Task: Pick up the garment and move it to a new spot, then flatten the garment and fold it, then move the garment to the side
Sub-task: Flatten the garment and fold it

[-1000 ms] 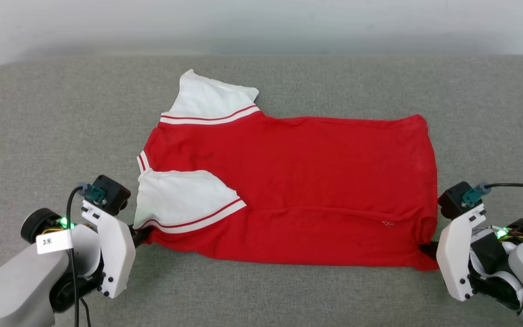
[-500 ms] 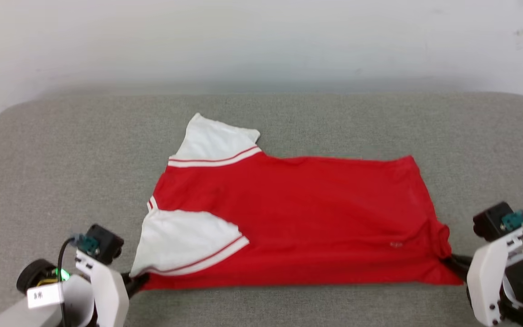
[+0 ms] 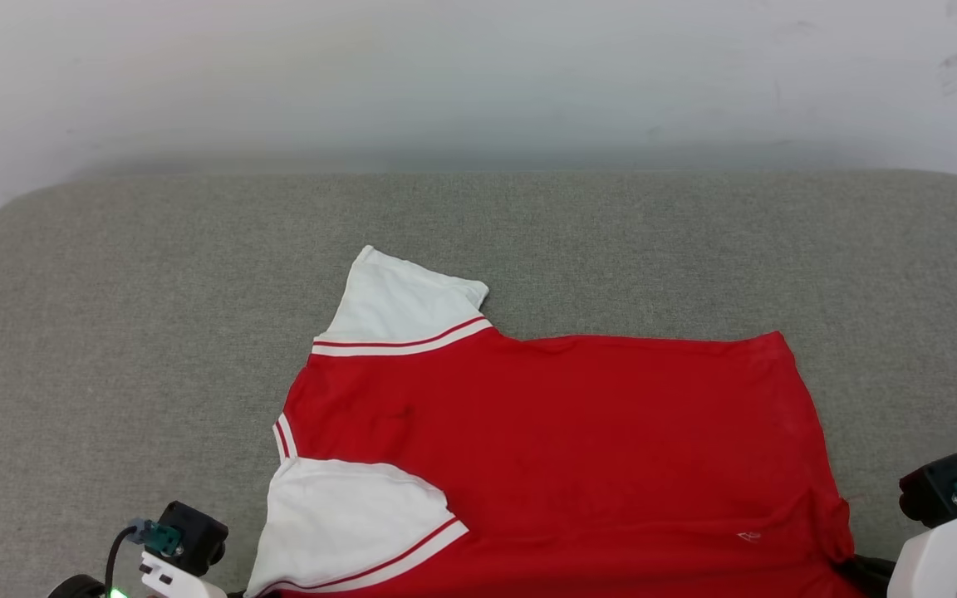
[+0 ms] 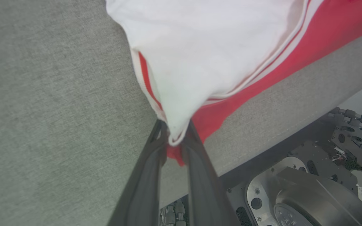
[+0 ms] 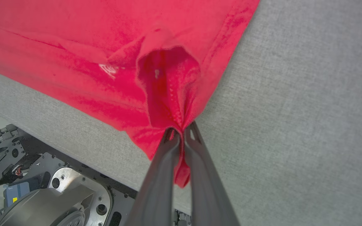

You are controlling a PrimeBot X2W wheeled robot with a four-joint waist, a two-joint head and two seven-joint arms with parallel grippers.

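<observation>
Tightly pinching with the left gripper (image 4: 174, 139) a white sleeve tip plus red cloth, and with the right gripper (image 5: 181, 130) a bunched red hem corner. Holds the garment (image 3: 570, 448) spread on the grey cushion (image 3: 113, 332), with long axis running left to right between both claws and body lying forward of them. Probably calls for an even two-arm move, neither arm nearer.

No legible text. Small white mark (image 3: 748, 536) on garment (image 3: 553, 448) near hem: too small to read.
</observation>
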